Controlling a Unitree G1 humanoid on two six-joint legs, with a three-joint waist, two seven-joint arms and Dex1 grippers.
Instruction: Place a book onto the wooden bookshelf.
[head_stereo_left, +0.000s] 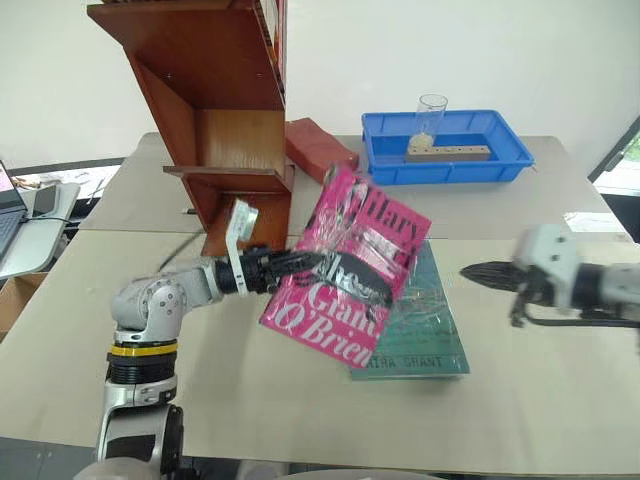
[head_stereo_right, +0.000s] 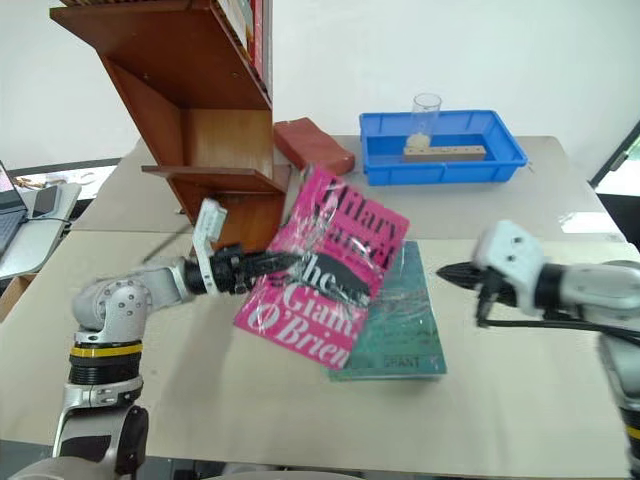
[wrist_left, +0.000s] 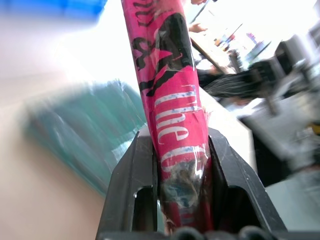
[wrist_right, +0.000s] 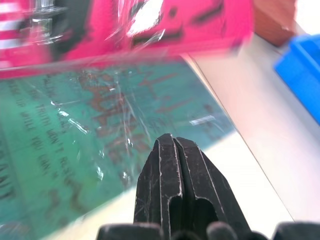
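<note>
The left gripper (head_stereo_left: 305, 265) is clamped on the pink book (head_stereo_left: 345, 265), its two black fingers (wrist_left: 227, 175) pressed against either cover near one edge. The book is lifted clear of the table (head_stereo_left: 300, 410) and tilted, with its front cover and large lettering facing the camera. It hangs over the far left part of a teal-green book (head_stereo_left: 425, 320), which lies flat on the table in its shiny wrap.

The right gripper (head_stereo_left: 470, 272) is closed tight, fingers together, and holds nothing. It sits to the right of both books, apart from them, pointing left toward them well above the table.

The wooden bookshelf (head_stereo_left: 225, 110) stands at the far left of the table, behind the raised book, with its slanted side panel facing the camera and flat shelves stepping down. A reddish block (head_stereo_left: 320, 148) lies just beside the shelf's right side. Farther right, at the far edge, a blue tray (head_stereo_left: 445, 160) holds a wooden block (head_stereo_left: 448, 152) and a clear cup (head_stereo_left: 431, 115).
</note>
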